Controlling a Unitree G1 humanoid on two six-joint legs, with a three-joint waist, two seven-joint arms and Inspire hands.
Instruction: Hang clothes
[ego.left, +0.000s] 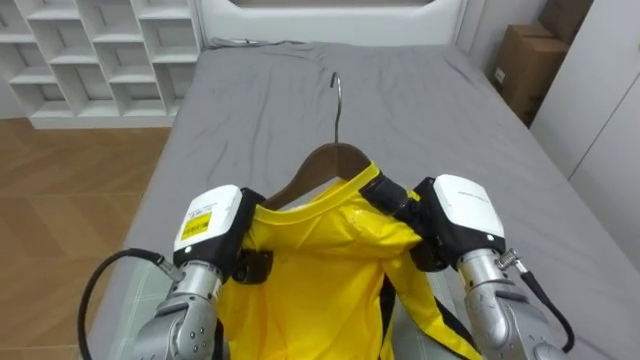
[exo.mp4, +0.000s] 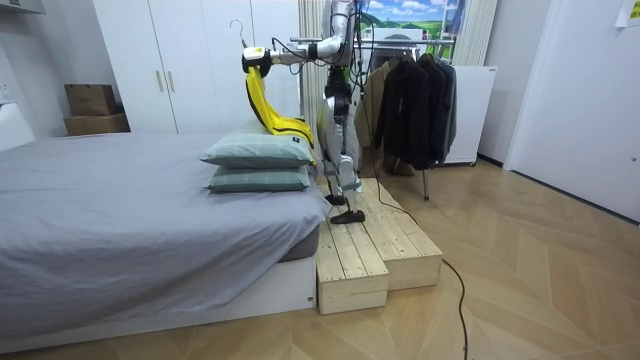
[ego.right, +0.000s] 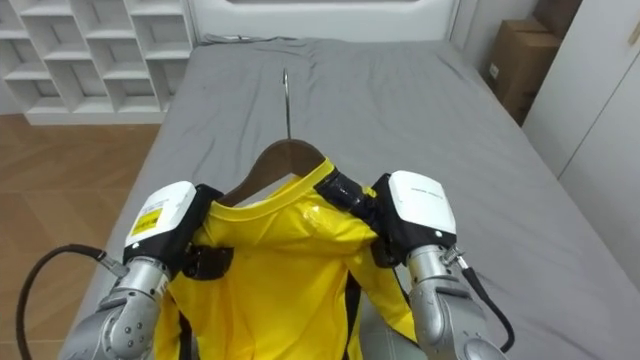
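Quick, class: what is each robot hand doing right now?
Left hand: closed on the yellow jacket.
Right hand: closed on the yellow jacket.

The bed (exo.mp4: 120, 215) wore a grey sheet. Two pale green pillows (exo.mp4: 258, 153) lay stacked at its end, beside a wooden platform (exo.mp4: 378, 250) on the floor (exo.mp4: 540, 270).

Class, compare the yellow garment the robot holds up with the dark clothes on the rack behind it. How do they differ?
The yellow garment is bright; the dark clothes are near black. The yellow garment is a single piece on a wooden hanger, raised between the left hand and right hand over the bed; the dark clothes are several, hanging from the rack. Both hang downward.
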